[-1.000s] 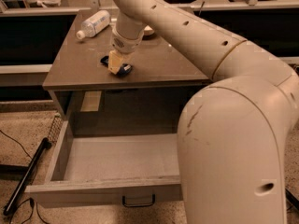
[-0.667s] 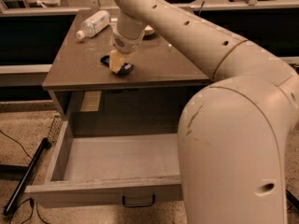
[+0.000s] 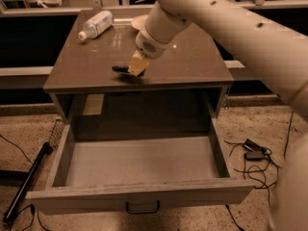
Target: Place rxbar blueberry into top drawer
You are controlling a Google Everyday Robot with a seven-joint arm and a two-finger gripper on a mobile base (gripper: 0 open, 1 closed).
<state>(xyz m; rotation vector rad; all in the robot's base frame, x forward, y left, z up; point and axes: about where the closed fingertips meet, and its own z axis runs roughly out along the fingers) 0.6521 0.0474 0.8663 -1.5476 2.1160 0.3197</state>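
the top drawer (image 3: 144,196) stands pulled open nearest, cables (image 3: 255,153) trailing on the speckled floor beside it. above, near the cabinet top's (image 3: 192,57) front edge, the gripper (image 3: 136,66) looks clamped on the rxbar blueberry (image 3: 120,69), which juts leftward. best carry it forward past the edge, lower well inside, then release. farther back lies a clear bottle (image 3: 96,24)

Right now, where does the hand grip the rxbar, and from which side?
Probably across its short width, from above: the rxbar is already clamped in the gripper, just above the cabinet top. The hand sits over one end of it.
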